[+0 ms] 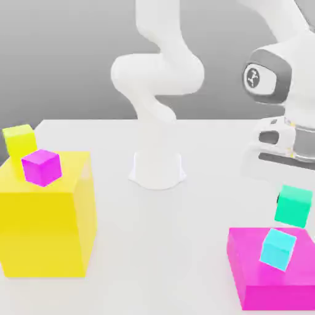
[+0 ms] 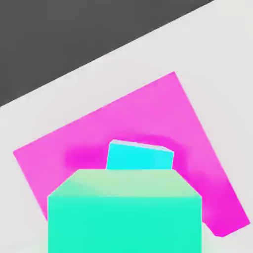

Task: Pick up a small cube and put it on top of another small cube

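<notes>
The small teal-green cube (image 1: 293, 205) hangs in the air at the exterior view's right, just under my hand. My gripper (image 1: 291, 195) is shut on it, and a dark fingertip shows at the cube's left side. Slightly lower and to the left, the light cyan cube (image 1: 277, 248) rests tilted on a flat magenta block (image 1: 249, 271). In the hand view the green cube (image 2: 124, 212) looms close, with the cyan cube (image 2: 140, 155) partly hidden behind it on the magenta block (image 2: 148, 113). The two cubes are apart.
A big yellow block (image 1: 46, 227) stands at the exterior view's left, with a small magenta cube (image 1: 42, 167) and a yellow-green cube (image 1: 19, 140) on top. The arm's white base (image 1: 157, 169) sits mid-table at the back.
</notes>
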